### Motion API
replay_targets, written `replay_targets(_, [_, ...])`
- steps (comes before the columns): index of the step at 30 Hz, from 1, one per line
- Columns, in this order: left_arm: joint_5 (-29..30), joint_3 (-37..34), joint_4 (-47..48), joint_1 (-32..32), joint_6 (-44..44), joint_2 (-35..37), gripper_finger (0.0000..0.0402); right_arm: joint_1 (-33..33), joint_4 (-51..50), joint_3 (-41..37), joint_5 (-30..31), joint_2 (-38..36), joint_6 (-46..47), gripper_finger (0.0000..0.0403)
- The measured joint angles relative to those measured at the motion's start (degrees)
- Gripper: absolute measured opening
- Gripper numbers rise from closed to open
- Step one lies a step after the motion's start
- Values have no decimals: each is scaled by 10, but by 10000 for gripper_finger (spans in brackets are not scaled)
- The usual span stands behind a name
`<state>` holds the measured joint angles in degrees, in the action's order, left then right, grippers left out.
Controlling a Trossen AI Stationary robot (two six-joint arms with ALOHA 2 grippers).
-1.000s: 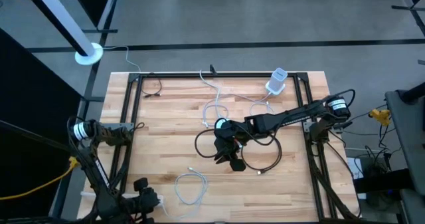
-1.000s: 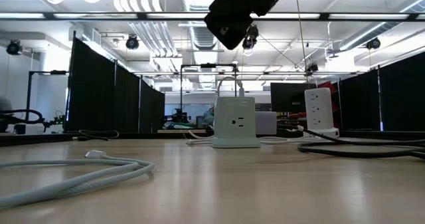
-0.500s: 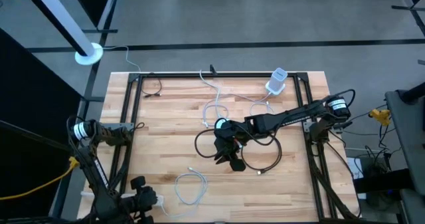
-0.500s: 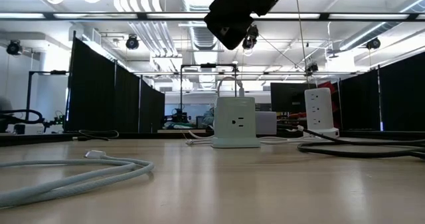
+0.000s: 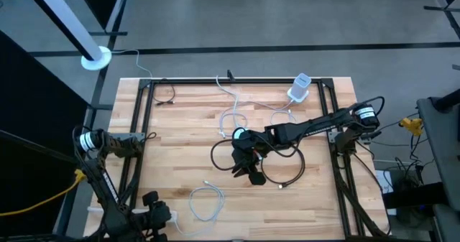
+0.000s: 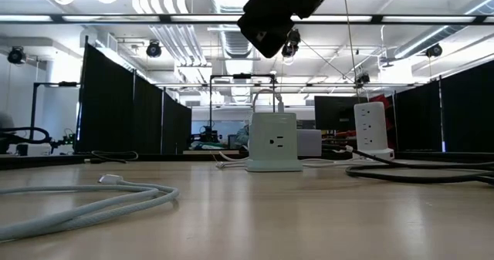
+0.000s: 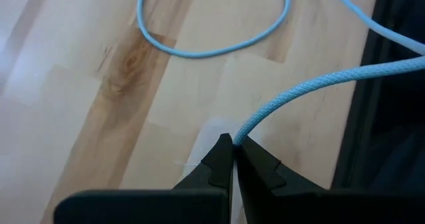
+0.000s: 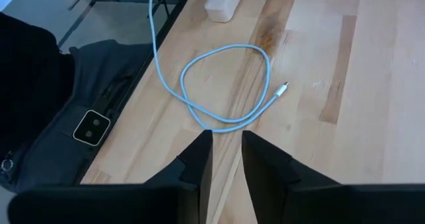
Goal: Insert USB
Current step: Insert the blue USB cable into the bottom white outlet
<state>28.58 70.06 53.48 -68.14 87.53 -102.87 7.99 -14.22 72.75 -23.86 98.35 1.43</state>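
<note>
A white braided USB cable (image 5: 206,201) lies coiled on the wooden table near its front edge, its plug (image 8: 282,88) resting on the wood. My left gripper (image 7: 234,141) is at the table's near left corner (image 5: 159,215), shut on this cable. My right gripper (image 8: 226,144) hangs above the table's middle (image 5: 244,166), over a black cable loop (image 5: 287,171). Its fingers are a little apart with nothing between them. A white power block (image 5: 300,88) with sockets stands at the far edge, also seen in the low view (image 6: 273,142). My left gripper pinches the white cable (image 7: 255,121) between its two fingertips, coming from above and slanting steeply down. The cable leads out from between the tips and runs off over the dark frame at the table's edge. The fingertips stand well above the wood.
A black metal frame (image 5: 144,113) borders the table on three sides. More white cable (image 5: 231,113) lies at the far middle, and a small dark cable (image 5: 165,95) at the far left. A white tower socket (image 6: 370,129) shows behind the power block.
</note>
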Motion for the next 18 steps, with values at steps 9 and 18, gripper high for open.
replay_targets(9, [7,-1,37,0,2,0,0,0,0,0,0,0,2,75])
replay_targets(18, [9,-2,-9,0,2,0,0,0,0,0,0,0,2,55])
